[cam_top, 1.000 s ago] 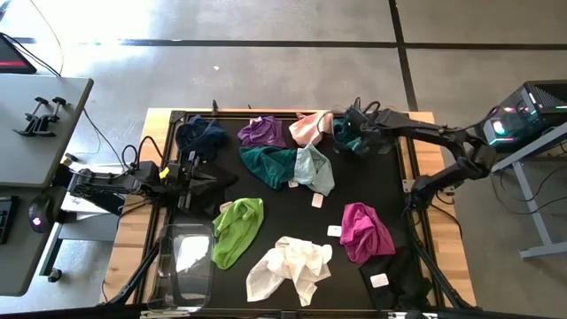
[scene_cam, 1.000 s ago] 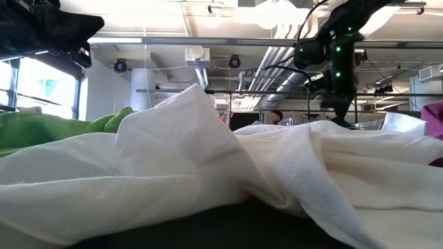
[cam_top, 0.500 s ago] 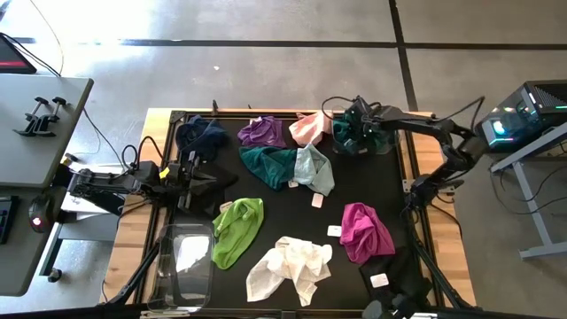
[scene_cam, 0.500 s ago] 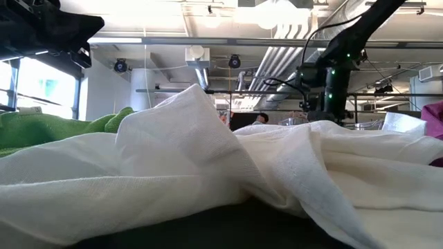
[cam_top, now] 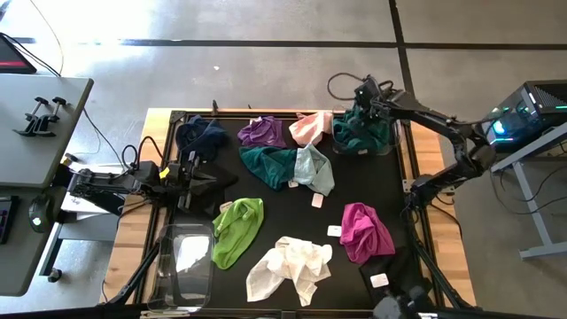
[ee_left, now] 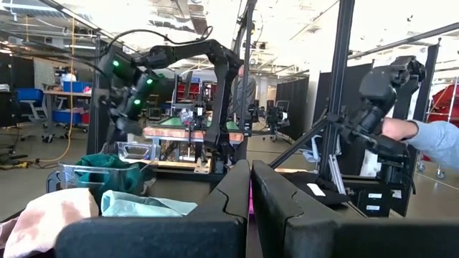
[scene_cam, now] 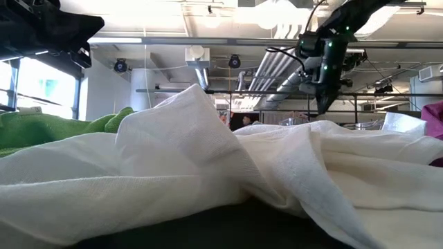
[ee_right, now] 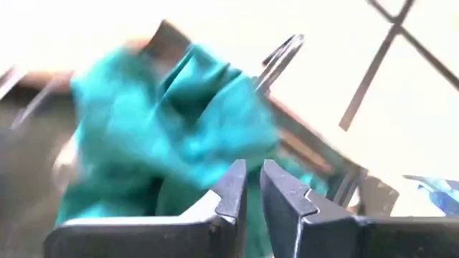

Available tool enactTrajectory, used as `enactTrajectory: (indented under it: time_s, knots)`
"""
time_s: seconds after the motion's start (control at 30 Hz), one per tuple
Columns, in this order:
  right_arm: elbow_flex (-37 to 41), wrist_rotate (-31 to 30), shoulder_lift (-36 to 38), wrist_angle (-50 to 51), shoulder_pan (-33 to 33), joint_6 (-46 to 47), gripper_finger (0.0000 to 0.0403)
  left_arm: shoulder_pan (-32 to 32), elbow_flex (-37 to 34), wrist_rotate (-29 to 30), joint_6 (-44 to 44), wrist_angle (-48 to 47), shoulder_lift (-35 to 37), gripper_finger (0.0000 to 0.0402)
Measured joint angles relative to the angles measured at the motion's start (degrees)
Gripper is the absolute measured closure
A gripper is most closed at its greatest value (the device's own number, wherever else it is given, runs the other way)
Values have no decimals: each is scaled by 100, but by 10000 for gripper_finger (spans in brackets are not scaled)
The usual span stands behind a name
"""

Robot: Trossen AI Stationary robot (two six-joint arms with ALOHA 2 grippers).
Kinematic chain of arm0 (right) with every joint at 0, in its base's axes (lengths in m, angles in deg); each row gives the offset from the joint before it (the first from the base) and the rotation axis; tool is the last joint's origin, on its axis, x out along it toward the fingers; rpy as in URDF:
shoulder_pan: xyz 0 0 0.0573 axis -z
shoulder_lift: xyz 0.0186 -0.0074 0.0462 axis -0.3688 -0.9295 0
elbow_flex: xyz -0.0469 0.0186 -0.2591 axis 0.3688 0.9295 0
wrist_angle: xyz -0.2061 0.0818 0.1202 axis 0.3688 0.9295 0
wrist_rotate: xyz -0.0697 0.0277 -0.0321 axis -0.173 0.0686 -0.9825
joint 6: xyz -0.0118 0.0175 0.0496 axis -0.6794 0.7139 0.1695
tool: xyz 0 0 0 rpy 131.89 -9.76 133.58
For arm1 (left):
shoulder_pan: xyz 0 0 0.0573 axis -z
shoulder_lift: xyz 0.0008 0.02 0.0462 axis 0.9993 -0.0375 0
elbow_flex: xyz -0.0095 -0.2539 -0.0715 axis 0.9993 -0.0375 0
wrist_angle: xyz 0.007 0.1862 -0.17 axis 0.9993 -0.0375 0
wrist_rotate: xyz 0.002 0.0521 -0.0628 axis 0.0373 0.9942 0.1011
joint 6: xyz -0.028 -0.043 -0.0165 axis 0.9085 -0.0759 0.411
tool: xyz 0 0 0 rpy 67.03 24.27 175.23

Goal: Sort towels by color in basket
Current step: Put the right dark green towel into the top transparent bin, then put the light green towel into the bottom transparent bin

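Since a moment ago the right gripper [cam_top: 365,96] has lifted off the teal towel [cam_top: 361,134], which now lies bunched in the clear basket [cam_top: 390,144] at the table's far right corner. That arm reaches in from the right, elbow bent, wrist over the basket; its fingers [ee_right: 233,190] stand nearly together with nothing between them. The left gripper [cam_top: 197,170] waits raised above the table's left edge, arm stretched level, fingers [ee_left: 231,193] pressed shut and empty. Navy [cam_top: 200,135], purple [cam_top: 262,132], pink [cam_top: 309,128], dark teal [cam_top: 269,164], mint [cam_top: 314,168], lime [cam_top: 237,229], white [cam_top: 291,266] and magenta [cam_top: 365,230] towels lie spread on the black mat [cam_top: 345,190].
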Motion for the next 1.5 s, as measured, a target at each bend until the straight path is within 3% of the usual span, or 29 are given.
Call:
enactTrajectory:
  time_s: [0.2, 0.37, 0.43, 0.5, 0.6, 0.83, 0.97, 1.1, 1.27, 1.37, 1.5]
  knots:
    - [121, 38, -543, -533, 215, 262, 368, 0, 2, 1, -4, -34, -2, 396]
    - [540, 710, -1084, -700, 196, 219, 368, -1, 0, 0, 0, -169, -2, 396]
    - [672, 611, -1258, -813, 194, 50, 368, 0, 0, 0, -2, -181, -2, 396]
    - [700, 114, -1292, -957, 102, -22, 370, -1, 0, 1, -7, -176, -2, 396]
    - [578, -246, -1092, -930, -130, -202, 378, -2, 0, 2, -6, -128, -2, 396]
    - [351, -267, 237, -290, -714, 43, 385, 0, 0, 4, -2, -135, -2, 396]
    - [605, -77, 1104, -171, -1194, 500, 366, -2, 0, 15, -250, -326, -2, 396]
    - [1397, 499, 1762, -1395, -2192, 907, 330, 0, 0, 200, -559, -105, -26, 396]
    - [2819, 1017, 1935, -4305, -3809, 1012, 301, 53, 2, 367, -747, 719, -285, 397]
    - [3385, 984, 1740, -5883, -4676, 900, 295, 193, 99, 703, -800, 888, -728, 401]
    - [3593, 416, 1365, -6449, -5592, 621, 295, 483, 530, 1246, -777, 888, -1656, 401]
